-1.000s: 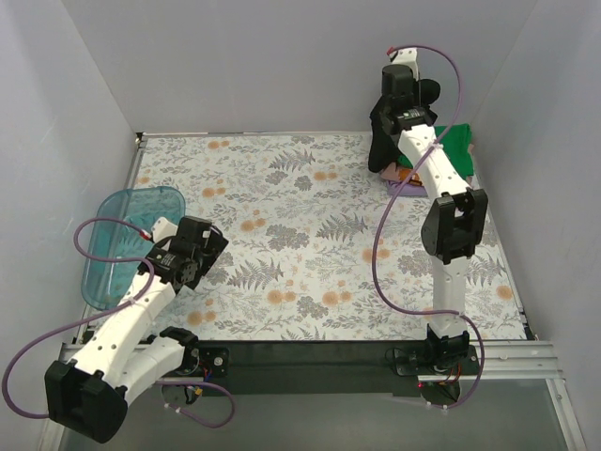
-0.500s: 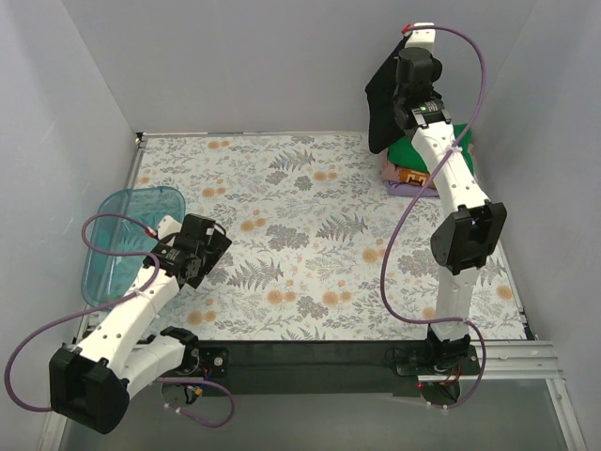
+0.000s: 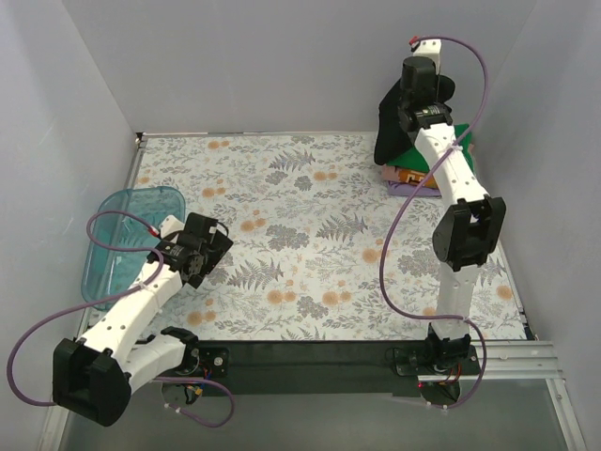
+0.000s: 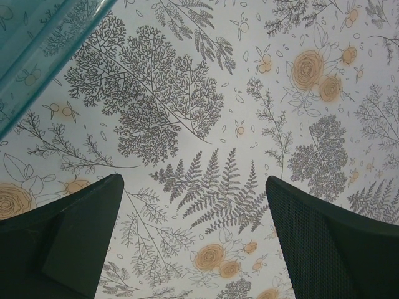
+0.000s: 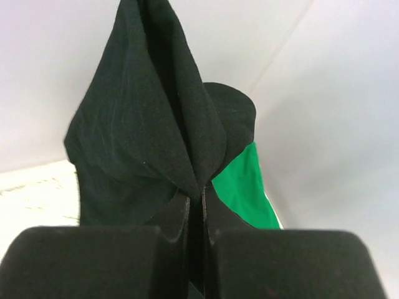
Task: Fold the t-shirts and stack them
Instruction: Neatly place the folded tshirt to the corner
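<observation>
Right jaws clamped on the black shirt (image 5: 149, 137), dangling over the far-right stack (image 3: 410, 176); left jaws wide open, empty, above the table (image 4: 187, 93).

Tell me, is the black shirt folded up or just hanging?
Folded up, not just hanging. The right gripper is shut on the black shirt, which droops in a folded bundle near the pile of folded shirts.
</observation>
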{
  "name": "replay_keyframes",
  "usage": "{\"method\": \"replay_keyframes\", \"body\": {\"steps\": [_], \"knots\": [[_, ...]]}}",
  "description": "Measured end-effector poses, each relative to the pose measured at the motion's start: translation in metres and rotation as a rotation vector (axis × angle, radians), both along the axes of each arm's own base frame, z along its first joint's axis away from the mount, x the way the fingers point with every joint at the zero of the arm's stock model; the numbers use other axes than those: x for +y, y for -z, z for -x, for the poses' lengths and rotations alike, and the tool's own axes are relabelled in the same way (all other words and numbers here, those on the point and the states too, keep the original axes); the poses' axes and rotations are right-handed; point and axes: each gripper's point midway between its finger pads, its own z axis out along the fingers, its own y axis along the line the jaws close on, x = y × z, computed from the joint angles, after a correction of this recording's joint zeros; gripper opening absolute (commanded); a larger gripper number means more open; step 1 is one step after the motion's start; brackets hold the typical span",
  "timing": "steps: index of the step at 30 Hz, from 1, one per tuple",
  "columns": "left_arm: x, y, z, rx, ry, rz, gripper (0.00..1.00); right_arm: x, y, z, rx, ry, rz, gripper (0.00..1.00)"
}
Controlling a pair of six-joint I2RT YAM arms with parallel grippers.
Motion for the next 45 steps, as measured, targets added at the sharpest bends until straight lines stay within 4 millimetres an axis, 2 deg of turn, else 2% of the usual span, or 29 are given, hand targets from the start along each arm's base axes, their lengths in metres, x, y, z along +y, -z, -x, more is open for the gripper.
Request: {"method": "replay_keyframes", "body": {"steps": [7,13,19,24,25,27,28,29,30,33,38,41,43,45], "knots": [[0.000,0.008,-0.001,0.029,0.000,-0.011,0.98,-0.054,0.073,0.004,0.151,0.080,-0.009,0.01],[0.000,0.012,0.000,0.049,0.001,-0.019,0.98,-0.097,0.097,-0.003,0.189,0.099,-0.043,0.01],[0.000,0.012,-0.001,0.051,0.001,-0.019,0.98,-0.122,0.122,-0.007,0.230,0.106,-0.064,0.06],[0.000,0.012,-0.002,0.052,0.000,-0.020,0.98,-0.133,0.141,-0.006,0.260,0.106,-0.086,0.22],[0.000,0.013,-0.001,0.054,0.000,-0.021,0.98,-0.136,0.146,-0.005,0.266,0.110,-0.091,0.29],[0.000,0.014,-0.001,0.059,0.000,-0.023,0.98,-0.141,0.153,-0.005,0.277,0.119,-0.093,0.34],[0.000,0.015,-0.001,0.062,0.000,-0.024,0.98,-0.144,0.156,-0.004,0.283,0.122,-0.092,0.48],[0.000,0.015,-0.001,0.062,0.000,-0.024,0.98,-0.145,0.158,-0.005,0.283,0.125,-0.095,0.56],[0.000,0.015,-0.001,0.064,0.000,-0.024,0.98,-0.147,0.161,-0.005,0.289,0.126,-0.092,0.79],[0.000,0.013,-0.001,0.061,0.000,-0.023,0.98,-0.151,0.168,-0.006,0.302,0.127,-0.083,0.97],[-0.001,0.005,-0.003,0.036,0.002,-0.014,0.98,-0.145,0.180,0.000,0.330,0.102,-0.098,0.98],[-0.001,-0.002,-0.002,0.016,0.007,-0.006,0.98,-0.132,0.181,0.015,0.351,0.048,-0.150,0.98],[-0.002,-0.007,-0.002,0.002,0.014,0.002,0.98,-0.119,0.168,0.033,0.340,0.006,-0.202,0.98],[-0.003,-0.014,-0.003,-0.015,0.025,0.007,0.98,-0.108,0.143,0.052,0.300,-0.027,-0.251,0.98]]}}
